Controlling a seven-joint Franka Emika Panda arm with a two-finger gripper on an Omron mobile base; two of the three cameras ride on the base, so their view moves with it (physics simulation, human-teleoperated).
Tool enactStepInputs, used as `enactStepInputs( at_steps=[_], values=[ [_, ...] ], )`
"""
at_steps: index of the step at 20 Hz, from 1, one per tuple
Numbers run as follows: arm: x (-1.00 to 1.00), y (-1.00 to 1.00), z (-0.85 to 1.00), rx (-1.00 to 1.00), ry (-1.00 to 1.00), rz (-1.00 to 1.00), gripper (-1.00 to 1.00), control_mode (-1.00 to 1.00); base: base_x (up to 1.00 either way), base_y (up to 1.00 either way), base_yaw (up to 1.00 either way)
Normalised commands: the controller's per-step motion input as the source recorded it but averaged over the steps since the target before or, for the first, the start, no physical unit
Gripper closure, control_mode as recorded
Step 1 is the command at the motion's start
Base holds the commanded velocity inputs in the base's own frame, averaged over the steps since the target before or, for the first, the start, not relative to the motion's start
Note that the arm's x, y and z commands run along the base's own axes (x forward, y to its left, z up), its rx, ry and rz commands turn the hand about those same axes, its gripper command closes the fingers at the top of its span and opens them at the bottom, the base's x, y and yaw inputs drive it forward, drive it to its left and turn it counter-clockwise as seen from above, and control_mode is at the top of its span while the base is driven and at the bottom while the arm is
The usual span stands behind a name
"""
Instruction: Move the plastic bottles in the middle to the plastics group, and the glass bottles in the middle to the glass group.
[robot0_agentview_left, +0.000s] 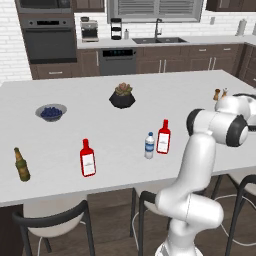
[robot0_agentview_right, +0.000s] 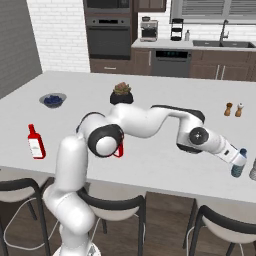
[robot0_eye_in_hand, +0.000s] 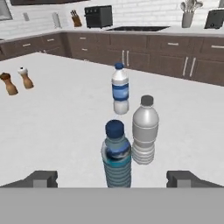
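Looking along the pincer (robot0_eye_in_hand: 112, 179), you see the blue-teal bottle (robot0_eye_in_hand: 116, 155) standing upright between its fingertips (robot0_eye_in_hand: 43, 178), which are spread wide apart and not touching it. Ribbed and dark-capped, it stands on the white surface (robot0_eye_in_hand: 57, 131) beside a grey-capped clear bottle (robot0_eye_in_hand: 145, 131), with a blue-labelled one (robot0_eye_in_hand: 120, 89) beyond. Two red bottles (robot0_agentview_left: 163, 136) (robot0_agentview_left: 87, 158), one blue-capped clear bottle (robot0_agentview_left: 149, 145) and one olive-brown bottle (robot0_agentview_left: 21, 164) stand well away from these.

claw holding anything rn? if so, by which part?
Nothing held. The claw is open, its fingertips standing wide on either side of the blue-teal bottle without touching it; the bottle stands on the counter.
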Motion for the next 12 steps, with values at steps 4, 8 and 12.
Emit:
enactStepInputs(
  at_steps=[4,8,12],
  values=[
    [-0.36,0.19,0.41,0.02,-0.04,0.18,-1.0,-1.0,0.0,0.0,0.0],
    [-0.2,0.69,0.75,0.0,0.3,0.27,-1.0,-1.0,0.0,0.0,0.0],
    [-0.06,0.97,0.53,0.0,0.4,0.34,-1.0,-1.0,0.0,0.0,0.0]
  ],
)
